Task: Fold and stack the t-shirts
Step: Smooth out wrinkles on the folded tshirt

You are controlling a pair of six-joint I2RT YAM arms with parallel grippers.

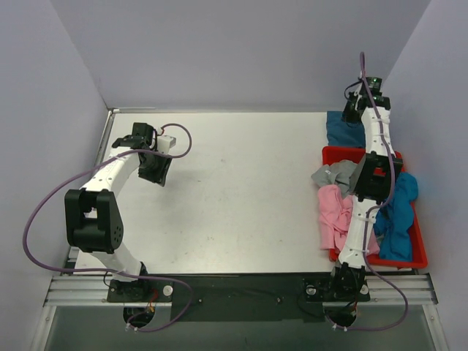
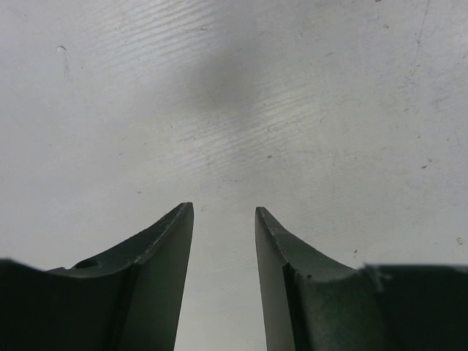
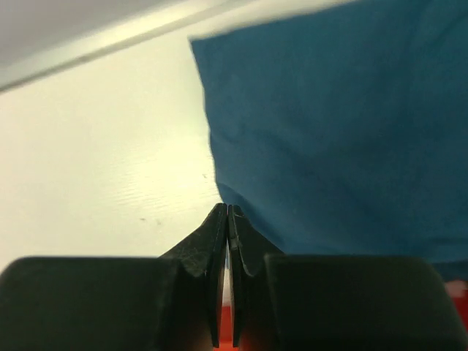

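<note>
A dark teal-blue t-shirt (image 1: 342, 130) lies folded flat on the table at the back right, beyond the red tray (image 1: 338, 153). My right gripper (image 1: 355, 111) hangs over it, shut, with its tips (image 3: 228, 209) at the shirt's left edge (image 3: 336, 131); no cloth shows between the jaws. In the tray lie a crumpled grey t-shirt (image 1: 333, 174), a pink t-shirt (image 1: 334, 216) hanging over the left rim, and a turquoise-blue t-shirt (image 1: 396, 216). My left gripper (image 1: 156, 175) is open and empty over bare table (image 2: 224, 212) at the left.
The red tray fills the right side of the white table (image 1: 241, 183), under my right arm. Grey walls close the table at the back and sides. A purple cable (image 1: 44, 212) loops beside my left arm.
</note>
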